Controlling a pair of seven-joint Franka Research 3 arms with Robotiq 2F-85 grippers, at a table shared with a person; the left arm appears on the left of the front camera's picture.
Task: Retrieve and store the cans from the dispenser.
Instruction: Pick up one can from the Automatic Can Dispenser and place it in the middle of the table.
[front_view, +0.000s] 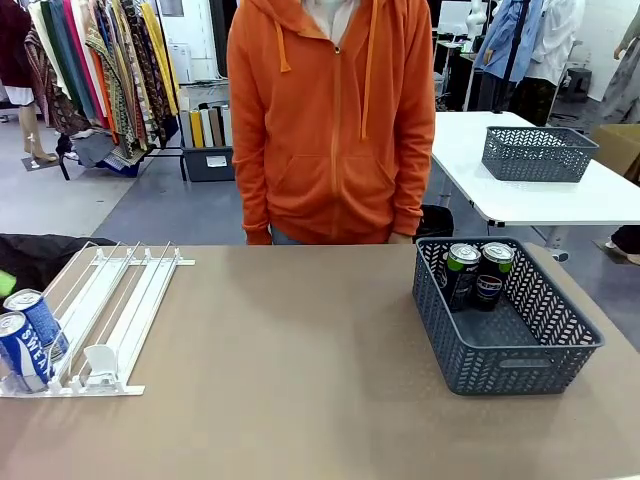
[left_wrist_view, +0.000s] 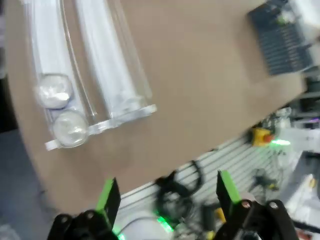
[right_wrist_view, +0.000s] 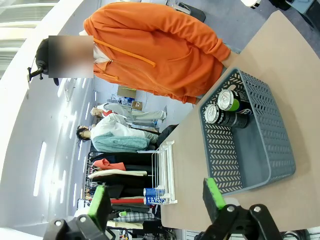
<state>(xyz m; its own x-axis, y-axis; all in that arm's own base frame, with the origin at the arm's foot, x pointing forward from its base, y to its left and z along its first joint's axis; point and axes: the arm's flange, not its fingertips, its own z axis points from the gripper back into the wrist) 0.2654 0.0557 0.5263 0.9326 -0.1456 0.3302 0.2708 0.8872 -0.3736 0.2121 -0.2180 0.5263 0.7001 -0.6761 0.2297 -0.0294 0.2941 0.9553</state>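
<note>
Tabletop first: flat tan-brown table (front_view: 300, 400) spans the front view. A person in an orange zip hoodie (front_view: 330, 120) stands at its far edge, arms down.

Dark grey-blue lattice plastic basket (front_view: 520, 365) sits on the table's right side; we also see it in the right wrist view (right_wrist_view: 260, 150). Flat white-and-clear plastic dispenser of parallel rail lanes (front_view: 130, 300) lies on the left side, well apart from the basket. It has a white pusher tab (front_view: 100, 360) at the near end of an inner lane.

Left gripper (left_wrist_view: 166, 181) looks down on the dispenser's can end from above and off to one side. Its jaws are spread wide with nothing between the green pads. Right gripper (right_wrist_view: 155, 189) is up off the table, facing the basket from well away, jaws likewise released and nothing held.

Two blue cans with white lettering (front_view: 40, 320) stand one behind the other at the near end of the dispenser's left-hand lane, touching. In the left wrist view we see their silver tops (left_wrist_view: 70, 127), blurred.

Two dark cans with silver tops (front_view: 492, 275) stand side by side in the basket's far left corner, against the wall. One has a green rim; the print is too small for us to read.
</note>
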